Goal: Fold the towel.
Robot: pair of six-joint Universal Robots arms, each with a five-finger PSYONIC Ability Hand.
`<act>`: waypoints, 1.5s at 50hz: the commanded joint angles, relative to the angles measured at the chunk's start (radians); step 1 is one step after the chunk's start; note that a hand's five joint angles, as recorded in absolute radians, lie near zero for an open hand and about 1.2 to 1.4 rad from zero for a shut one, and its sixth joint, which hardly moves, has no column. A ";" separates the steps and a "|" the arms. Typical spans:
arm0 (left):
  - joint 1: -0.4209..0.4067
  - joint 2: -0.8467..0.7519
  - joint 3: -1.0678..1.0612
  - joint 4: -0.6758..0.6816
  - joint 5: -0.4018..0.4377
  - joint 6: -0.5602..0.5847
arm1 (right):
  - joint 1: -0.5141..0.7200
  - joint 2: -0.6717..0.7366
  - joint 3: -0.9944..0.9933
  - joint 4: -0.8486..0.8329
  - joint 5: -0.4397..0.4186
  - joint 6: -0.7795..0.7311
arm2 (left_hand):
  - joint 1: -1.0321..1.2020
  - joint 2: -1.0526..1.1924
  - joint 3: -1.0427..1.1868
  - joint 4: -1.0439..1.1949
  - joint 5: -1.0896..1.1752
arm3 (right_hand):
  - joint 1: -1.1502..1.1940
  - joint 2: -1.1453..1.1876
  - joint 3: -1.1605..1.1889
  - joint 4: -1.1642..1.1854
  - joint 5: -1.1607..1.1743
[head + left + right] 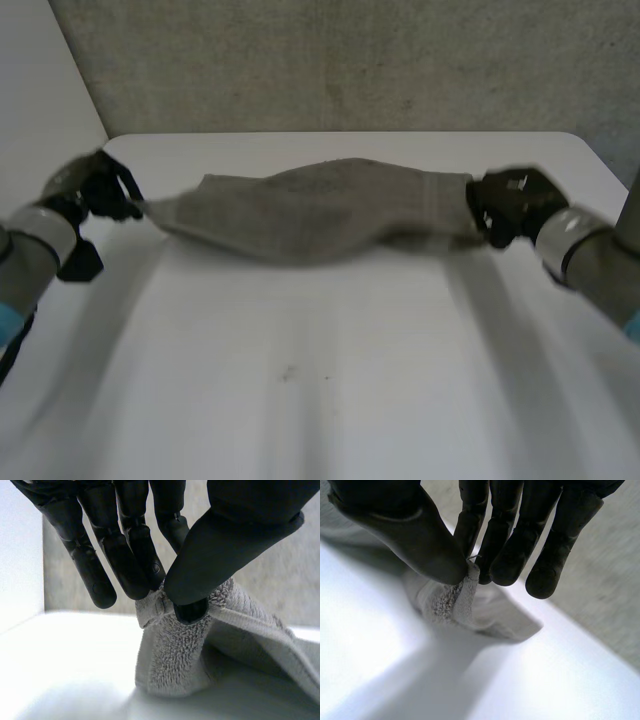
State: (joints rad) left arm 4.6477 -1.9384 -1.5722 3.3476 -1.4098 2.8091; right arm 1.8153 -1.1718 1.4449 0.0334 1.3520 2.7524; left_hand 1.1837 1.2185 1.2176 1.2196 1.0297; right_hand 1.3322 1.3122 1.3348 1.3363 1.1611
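Grey terry towel (320, 212) stretched across the upper middle of the frame, over the white desk (320, 390), left hand (100, 192) at left, fingers (125, 560) pinching one end, right hand (510, 205) at right, fingers pinching the other end.

Head view is kinda rough: my left hand (95, 190) and right hand (510, 205) are both smeared, so I can't pick out separate fingers there. Each end of the towel (320, 210) disappears inside a hand. In my left wrist view, the left thumb (220, 555) sits right over the pinched corner and the cloth runs off the frame. Same deal on the other side, where the right thumb (415, 535) covers the pinched bit. There are tiny dark specks (290, 374) on the table (330, 420), no clue what they are.
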 commanded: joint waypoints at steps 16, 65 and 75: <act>0.105 0.099 -0.265 0.081 0.078 0.125 | 0.001 -0.049 0.327 -0.152 0.015 -0.082 | 0.213 0.178 0.179 0.177 0.192 | -0.231 -0.211 -0.234 -0.235 -0.235; 0.108 0.099 -0.253 0.081 0.078 0.128 | 0.006 0.054 0.276 -0.277 0.124 0.018 | 0.213 0.178 0.179 0.177 0.192 | 0.064 0.084 0.061 0.060 0.061; 0.105 0.154 -0.270 0.062 0.078 0.136 | -0.031 -0.135 0.289 -0.227 0.136 -0.037 | 0.213 0.178 0.179 0.177 0.192 | 0.064 0.084 0.061 0.060 0.061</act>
State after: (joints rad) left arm 4.7521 -1.8305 -1.8317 3.4253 -1.3315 2.9383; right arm 1.8147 -1.2062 1.7246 -0.2369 1.4910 2.7688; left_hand 1.1837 1.2186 1.2176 1.2196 1.0296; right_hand 1.3229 1.3224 1.3379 1.3396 1.1660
